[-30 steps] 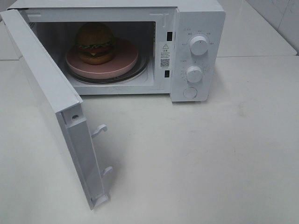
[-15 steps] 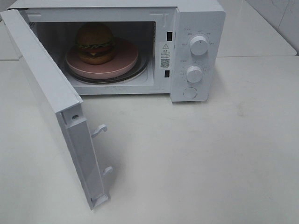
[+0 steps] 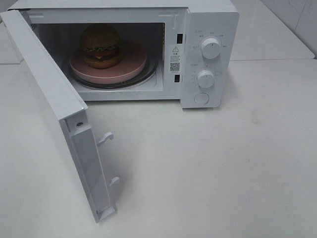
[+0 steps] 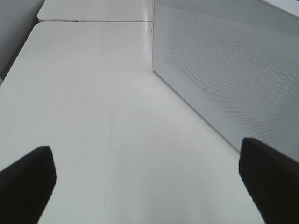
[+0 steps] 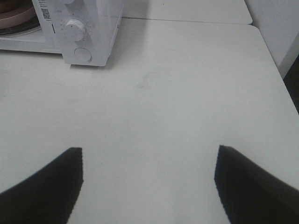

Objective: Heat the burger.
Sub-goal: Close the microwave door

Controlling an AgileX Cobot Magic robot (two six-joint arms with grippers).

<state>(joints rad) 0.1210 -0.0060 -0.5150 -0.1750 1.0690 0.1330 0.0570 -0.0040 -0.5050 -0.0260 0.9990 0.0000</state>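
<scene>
1. White table [image 3: 233, 168] lies under everything, bare and matte, with a white microwave [image 3: 210, 15] standing at its far side
2. Left pincer [image 4: 147, 186] hangs over the table with its two dark fingers [image 4: 28, 184] spread wide and nothing between them
3. Ahead of that pincer, on the side toward the other arm, stands the microwave's door [image 3: 47, 94], swung wide open; its dotted outer face is turned to the pincer, near it but not touching
4. Two white latch hooks [image 3: 106, 138] stick out of the door's free edge, on the far side of the door from the left pincer
5. Inside the open cavity the burger [image 3: 101, 44] sits upright on a round pink plate [image 3: 132, 67], toward the plate's left rear, and the plate rests on a glass turntable [image 3: 151, 74]; the burger is well apart from both pincers
6. Right of the cavity, the control panel carries an upper knob [image 3: 211, 48], a lower knob [image 3: 205, 78] and a round button [image 3: 201, 98] below them
7. Right pincer [image 5: 149, 186] hovers over bare table, jaws parted with nothing gripped; the panel lies well ahead of it, off toward the left arm's side, and a brown sliver at the edge of the right wrist view is probably the plate's rim, though too little shows to be sure
</scene>
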